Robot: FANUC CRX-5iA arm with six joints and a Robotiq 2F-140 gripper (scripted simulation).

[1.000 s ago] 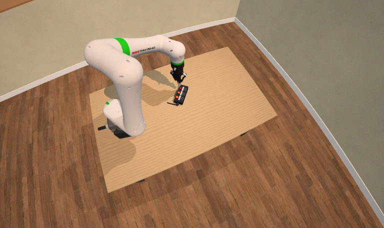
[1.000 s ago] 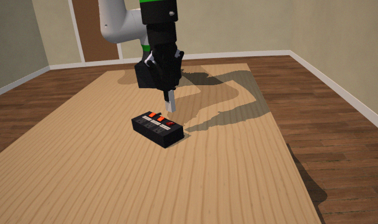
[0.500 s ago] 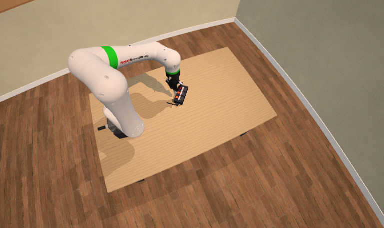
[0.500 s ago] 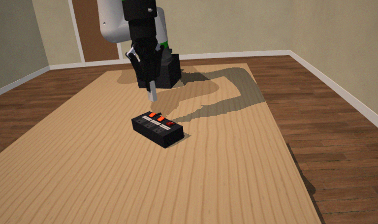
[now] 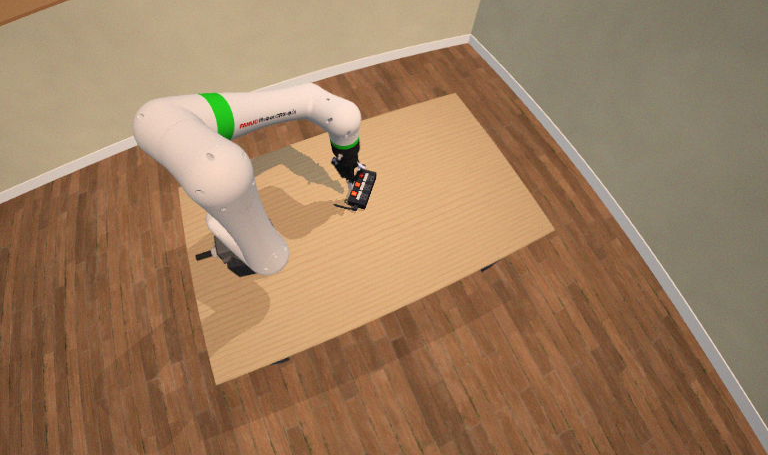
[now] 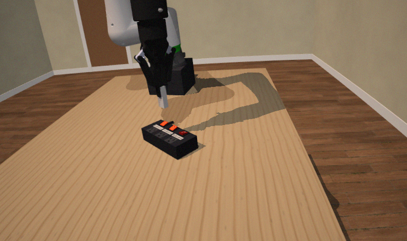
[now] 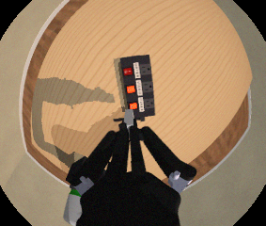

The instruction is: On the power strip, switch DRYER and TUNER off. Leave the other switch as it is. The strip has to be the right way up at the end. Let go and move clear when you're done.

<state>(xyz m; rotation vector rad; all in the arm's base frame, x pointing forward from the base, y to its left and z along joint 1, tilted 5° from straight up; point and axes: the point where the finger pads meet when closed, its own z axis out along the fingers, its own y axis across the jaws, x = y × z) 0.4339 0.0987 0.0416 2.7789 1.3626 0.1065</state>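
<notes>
A black power strip [image 6: 169, 138] lies face up on the wooden table, with three rocker switches along its far edge. Two switches glow bright orange [image 6: 163, 123] [image 6: 173, 127]; the third [image 6: 183, 133] is dark red. The labels are too small to read. The strip also shows in the top view [image 5: 361, 189] and in the wrist view [image 7: 135, 86]. My gripper [image 6: 162, 101] is shut and empty, pointing down. It hangs above the table just behind the strip's end with the orange switches, not touching it. In the wrist view the fingertips [image 7: 129, 119] are at the strip's near end.
The robot's black base [image 6: 177, 76] stands on the table behind the strip. The table's right edge [image 6: 312, 166] drops to a wooden floor. Walls enclose the room.
</notes>
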